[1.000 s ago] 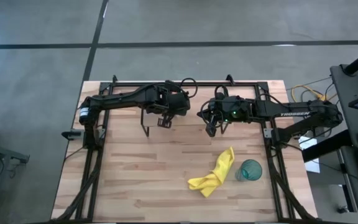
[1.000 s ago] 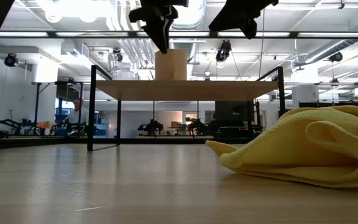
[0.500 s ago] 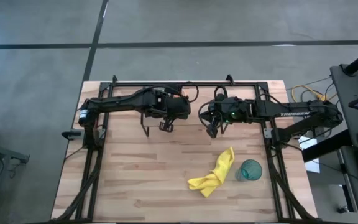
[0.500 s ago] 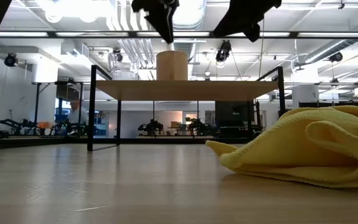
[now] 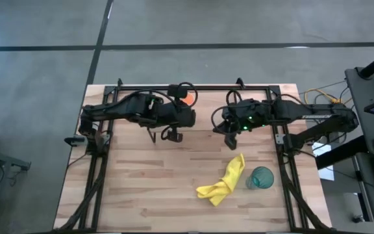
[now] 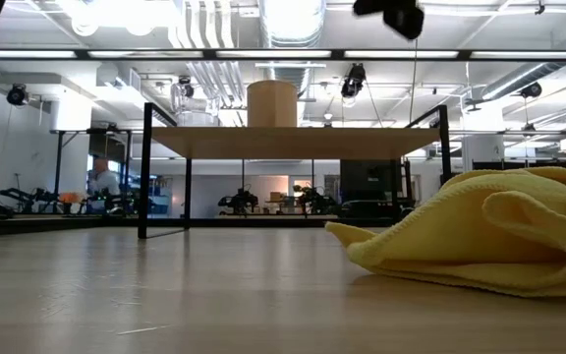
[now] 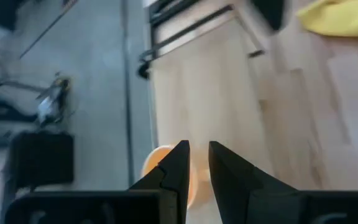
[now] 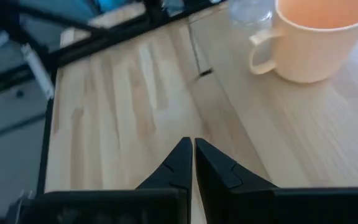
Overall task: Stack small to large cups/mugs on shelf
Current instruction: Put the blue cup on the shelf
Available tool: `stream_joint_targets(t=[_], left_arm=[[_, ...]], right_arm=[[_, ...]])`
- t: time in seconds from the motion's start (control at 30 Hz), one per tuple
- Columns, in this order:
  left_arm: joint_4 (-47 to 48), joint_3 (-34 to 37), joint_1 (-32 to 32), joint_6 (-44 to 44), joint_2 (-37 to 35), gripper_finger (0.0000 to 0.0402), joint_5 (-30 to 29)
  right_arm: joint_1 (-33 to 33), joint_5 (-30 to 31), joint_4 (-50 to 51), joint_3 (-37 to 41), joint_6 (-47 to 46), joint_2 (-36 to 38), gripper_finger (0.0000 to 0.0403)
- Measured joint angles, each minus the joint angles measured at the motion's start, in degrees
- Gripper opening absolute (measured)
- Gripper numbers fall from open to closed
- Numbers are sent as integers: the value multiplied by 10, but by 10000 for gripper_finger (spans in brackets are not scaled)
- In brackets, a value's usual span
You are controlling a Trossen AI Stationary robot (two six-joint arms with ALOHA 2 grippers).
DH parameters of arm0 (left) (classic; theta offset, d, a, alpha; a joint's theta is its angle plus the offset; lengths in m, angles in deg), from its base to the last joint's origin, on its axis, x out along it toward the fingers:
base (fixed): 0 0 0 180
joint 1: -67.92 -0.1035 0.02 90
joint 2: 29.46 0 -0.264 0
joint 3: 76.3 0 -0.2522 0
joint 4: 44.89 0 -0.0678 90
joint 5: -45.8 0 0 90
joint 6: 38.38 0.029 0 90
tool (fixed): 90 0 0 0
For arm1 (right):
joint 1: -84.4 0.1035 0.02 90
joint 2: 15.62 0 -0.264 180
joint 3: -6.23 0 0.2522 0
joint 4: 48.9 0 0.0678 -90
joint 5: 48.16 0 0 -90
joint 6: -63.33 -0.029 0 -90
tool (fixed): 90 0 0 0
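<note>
The orange mug (image 6: 271,103) stands upright on the shelf (image 6: 293,143); the high view shows it (image 5: 183,100) at the far middle. In the right wrist view the mug (image 8: 316,37) has its handle (image 8: 261,53) facing the gripper, and the small clear glass cup (image 8: 250,9) stands just behind it. The teal tumbler (image 5: 261,177) stands on the table at the near right. My left gripper (image 5: 174,134) hovers above the shelf, near side of the mug (image 7: 160,171), fingers slightly apart and empty. My right gripper (image 8: 191,152) is shut and empty, raised to the right of the mug.
A crumpled yellow cloth (image 5: 223,182) lies on the table left of the tumbler and fills the low view's right side (image 6: 489,236). The shelf's black legs (image 6: 146,167) stand on the tabletop. A person shows in the room far behind (image 6: 101,182).
My left gripper has risen off the mug and drawn back toward the near edge, leaving the low view; its finger gap looks unchanged. The mug stays upright on the shelf. My right gripper has also risen a little and tipped.
</note>
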Motion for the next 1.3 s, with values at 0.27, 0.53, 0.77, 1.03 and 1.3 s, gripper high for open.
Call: stream_joint_targets(t=[0.27,0.53,0.77,1.03,1.3], left_arm=[[-8,-3,13,-9,-13,46,-155],[-38,-8,34,-101,-61,46,-137],[7,-1,36,-261,-136,46,43],[114,65,36,-342,-190,46,91],[122,129,36,-337,-216,46,131]], right_arm=[[79,3,270,-144,-46,0,13],[172,-33,411,-143,-204,-1,13],[256,-44,410,-108,-284,-2,13],[307,-52,385,-9,-331,-3,13],[308,-49,374,66,-331,-3,13]])
